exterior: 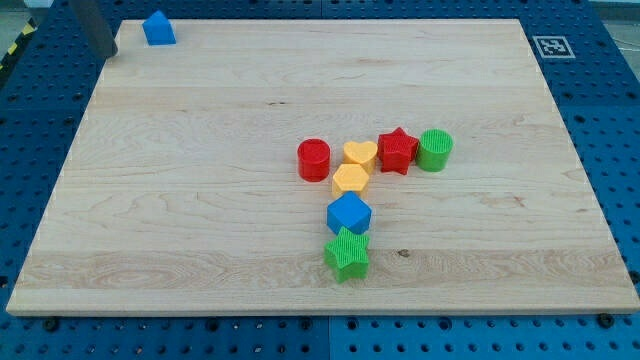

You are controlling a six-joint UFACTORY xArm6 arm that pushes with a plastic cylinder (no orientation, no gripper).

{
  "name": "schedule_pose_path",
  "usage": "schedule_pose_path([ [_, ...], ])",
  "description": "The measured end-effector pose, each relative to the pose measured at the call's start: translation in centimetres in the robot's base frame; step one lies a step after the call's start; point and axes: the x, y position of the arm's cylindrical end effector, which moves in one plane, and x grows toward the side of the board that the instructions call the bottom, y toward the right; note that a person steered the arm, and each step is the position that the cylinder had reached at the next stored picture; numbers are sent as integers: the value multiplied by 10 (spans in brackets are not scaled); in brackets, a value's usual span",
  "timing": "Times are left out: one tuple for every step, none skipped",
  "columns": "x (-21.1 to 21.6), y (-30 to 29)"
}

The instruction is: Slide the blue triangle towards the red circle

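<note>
The blue triangle [158, 28] sits at the board's top left corner. The red circle [313, 159] stands near the board's middle, far to the lower right of the triangle. My tip [106, 52] is the lower end of a dark rod at the view's top left. It is just left of and slightly below the blue triangle, with a small gap between them.
A yellow heart [360, 153], red star [397, 150] and green circle [434, 149] line up right of the red circle. A yellow hexagon [351, 180], blue hexagon [348, 214] and green star [347, 255] run downward below the heart. The wooden board [180, 220] lies on a blue pegboard.
</note>
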Motion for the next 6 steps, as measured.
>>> schedule_pose_path([
  [-23, -1],
  [-69, 0],
  [-67, 12],
  [-58, 33],
  [-58, 54],
  [-58, 82],
])
